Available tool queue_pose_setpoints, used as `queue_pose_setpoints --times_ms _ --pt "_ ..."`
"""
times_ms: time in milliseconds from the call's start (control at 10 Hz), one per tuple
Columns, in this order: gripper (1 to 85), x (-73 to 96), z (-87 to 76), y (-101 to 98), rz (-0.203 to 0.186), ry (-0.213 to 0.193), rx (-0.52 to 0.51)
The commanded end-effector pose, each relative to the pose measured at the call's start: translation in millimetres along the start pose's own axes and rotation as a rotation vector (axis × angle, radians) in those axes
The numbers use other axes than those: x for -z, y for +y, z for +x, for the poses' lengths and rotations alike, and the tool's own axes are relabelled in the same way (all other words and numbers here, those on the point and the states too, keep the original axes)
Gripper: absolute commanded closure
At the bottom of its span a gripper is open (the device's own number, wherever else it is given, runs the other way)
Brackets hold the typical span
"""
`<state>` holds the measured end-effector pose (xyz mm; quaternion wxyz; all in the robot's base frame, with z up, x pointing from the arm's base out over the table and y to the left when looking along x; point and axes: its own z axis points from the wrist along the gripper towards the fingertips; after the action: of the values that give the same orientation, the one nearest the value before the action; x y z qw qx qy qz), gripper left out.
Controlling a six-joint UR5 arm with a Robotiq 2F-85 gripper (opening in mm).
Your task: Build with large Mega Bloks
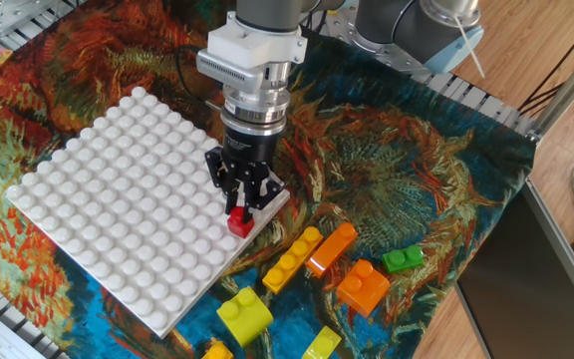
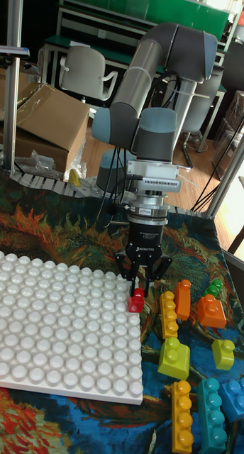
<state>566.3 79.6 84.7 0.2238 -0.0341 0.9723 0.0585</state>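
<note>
My gripper [image 1: 241, 206] [image 2: 140, 286] hangs over the right edge of the white studded baseplate [image 1: 118, 199] [image 2: 58, 326], shut on a small red one-stud Mega Blok [image 1: 239, 221] [image 2: 136, 301]. The red block sits low at the plate's edge; whether it rests on the studs I cannot tell. Loose blocks lie on the cloth to the right: a yellow bar [image 1: 292, 258] [image 2: 168, 313], an orange bar [image 1: 332, 247] [image 2: 183, 298], an orange brick [image 1: 364, 285] [image 2: 210, 310], a small green brick [image 1: 403, 259] [image 2: 215, 287] and a yellow-green brick [image 1: 244, 313] [image 2: 174, 357].
A patterned cloth [image 1: 397, 170] covers the table. More blocks lie near the front edge, among them a yellow bar [image 2: 181, 414] and a teal bar [image 2: 211, 413]. A metal frame post [image 1: 566, 90] stands at the right. Chairs and a cardboard box [image 2: 44, 120] stand behind the table.
</note>
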Motion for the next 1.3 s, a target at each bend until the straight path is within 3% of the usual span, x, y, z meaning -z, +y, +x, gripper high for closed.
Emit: queue_pose_setpoints --times_ms 0,600,1200 --pt "84.3 1.4 -1.4 2.7 -0.025 0.006 -0.077" --pt "84.3 -3.9 5.9 -1.1 -0.003 0.038 -0.139" --pt "84.3 -7.7 -0.7 4.8 -0.006 0.039 -0.153"
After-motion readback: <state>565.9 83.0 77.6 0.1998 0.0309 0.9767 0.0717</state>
